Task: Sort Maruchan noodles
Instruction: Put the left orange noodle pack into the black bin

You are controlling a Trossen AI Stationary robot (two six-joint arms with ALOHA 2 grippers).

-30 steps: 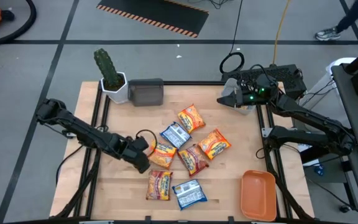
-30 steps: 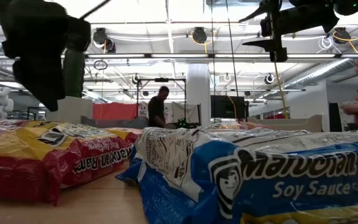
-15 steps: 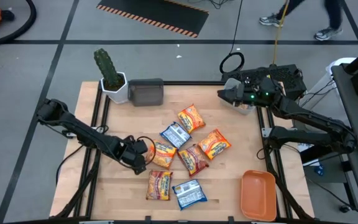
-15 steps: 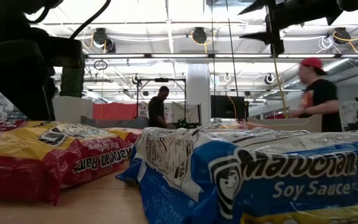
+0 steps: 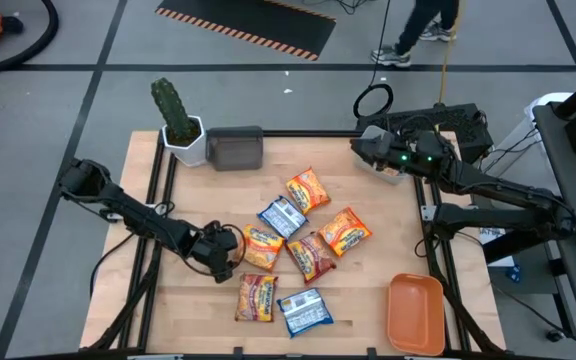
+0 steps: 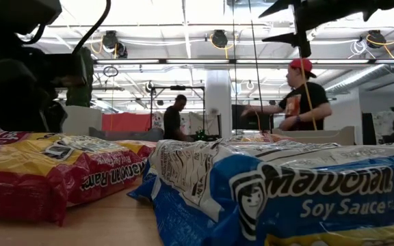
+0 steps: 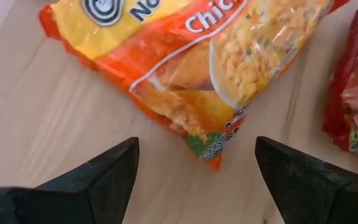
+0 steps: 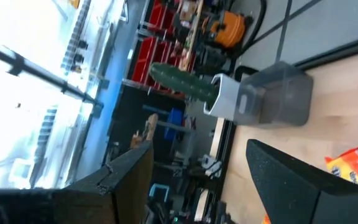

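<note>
Left hand (image 7: 194,165) spread, straddling orange packet (image 7: 204,68) corner

7 Maruchan noodles packets (image 5: 300,240) lie flat in a loose cluster mid-table: 3 orange-yellow ones (image 5: 308,188), 2 blue-white ones (image 5: 283,215) and 2 dark red-brown ones (image 5: 311,256), several touching or overlapping at their edges.

packets (image 5: 293,250) clustered mid-table, bare wood (image 5: 368,320) around
</note>
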